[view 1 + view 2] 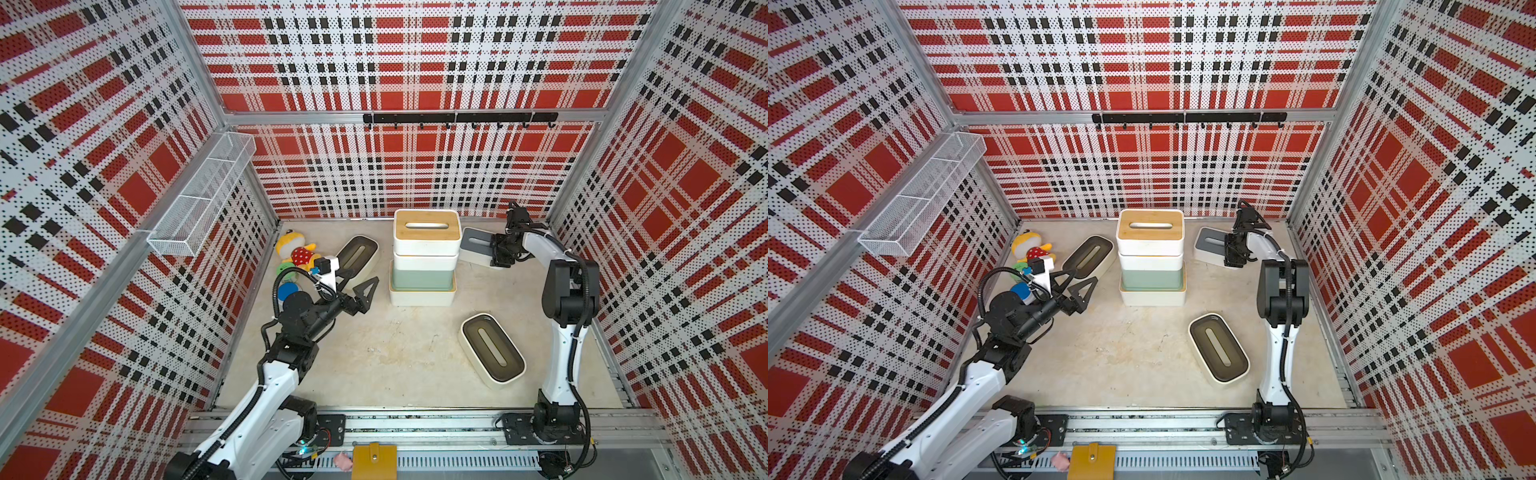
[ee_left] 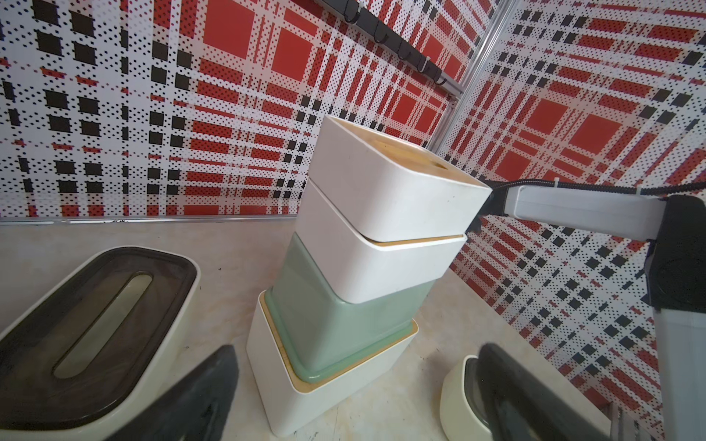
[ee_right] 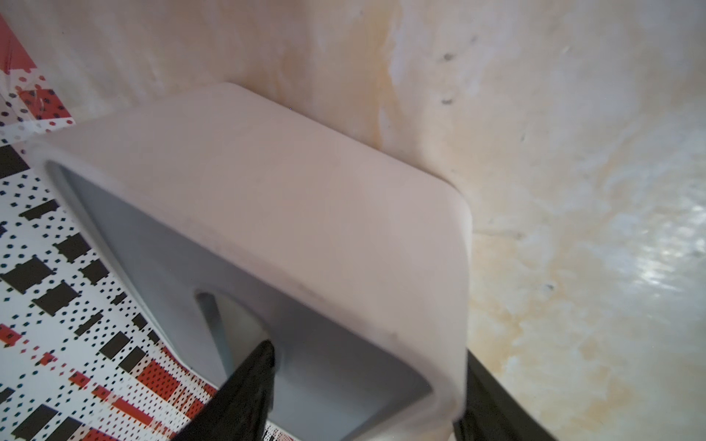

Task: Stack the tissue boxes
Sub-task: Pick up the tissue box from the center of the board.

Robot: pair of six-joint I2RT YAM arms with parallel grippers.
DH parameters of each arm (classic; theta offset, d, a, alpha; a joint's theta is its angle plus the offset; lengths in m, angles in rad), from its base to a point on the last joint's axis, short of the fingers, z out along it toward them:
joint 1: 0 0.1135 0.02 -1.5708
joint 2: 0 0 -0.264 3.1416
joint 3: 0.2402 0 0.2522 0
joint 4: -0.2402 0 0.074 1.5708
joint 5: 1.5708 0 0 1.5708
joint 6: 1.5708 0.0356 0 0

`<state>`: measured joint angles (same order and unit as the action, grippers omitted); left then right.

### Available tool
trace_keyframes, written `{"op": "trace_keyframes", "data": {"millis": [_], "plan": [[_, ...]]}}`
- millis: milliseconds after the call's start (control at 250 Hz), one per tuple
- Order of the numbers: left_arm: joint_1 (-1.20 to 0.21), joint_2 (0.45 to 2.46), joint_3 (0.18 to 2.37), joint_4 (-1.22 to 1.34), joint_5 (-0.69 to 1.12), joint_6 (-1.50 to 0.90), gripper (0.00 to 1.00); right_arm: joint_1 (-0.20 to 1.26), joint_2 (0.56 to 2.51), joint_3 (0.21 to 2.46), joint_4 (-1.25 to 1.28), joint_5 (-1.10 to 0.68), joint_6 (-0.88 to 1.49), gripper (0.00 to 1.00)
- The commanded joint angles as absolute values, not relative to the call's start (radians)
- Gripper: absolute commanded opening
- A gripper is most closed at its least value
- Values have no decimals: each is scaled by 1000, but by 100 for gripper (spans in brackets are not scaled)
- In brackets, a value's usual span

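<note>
With the right gripper (image 1: 500, 254) straddling the end wall of the grey-lidded tissue box (image 1: 474, 243) beside the four-box stack (image 1: 424, 249), clamping force indeterminable, and the left gripper (image 1: 362, 279) spread empty, an off-centre hold may swing the box into the stack.

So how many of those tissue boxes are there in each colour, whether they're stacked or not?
White, tan wood lid: 3 (top box, second box, bottom box)
Mint-green box: 1
White, dark olive lid: 2 (rear box, front box)
Grey-lidded box: 1
Total: 7
</note>
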<state>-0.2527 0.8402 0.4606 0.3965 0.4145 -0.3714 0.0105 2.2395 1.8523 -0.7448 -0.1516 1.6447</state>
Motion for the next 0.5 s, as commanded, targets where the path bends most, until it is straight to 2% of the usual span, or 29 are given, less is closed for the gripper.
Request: {"op": "trace_keyframes", "data": {"millis": [0,500], "plan": [[-247,841,474,432,425,-385,99,5,2280,1907,-761,-136,1672,72],[-247,850,476,437,431,-398,100,2,2358,1977,-814,-158,1710,72]]}}
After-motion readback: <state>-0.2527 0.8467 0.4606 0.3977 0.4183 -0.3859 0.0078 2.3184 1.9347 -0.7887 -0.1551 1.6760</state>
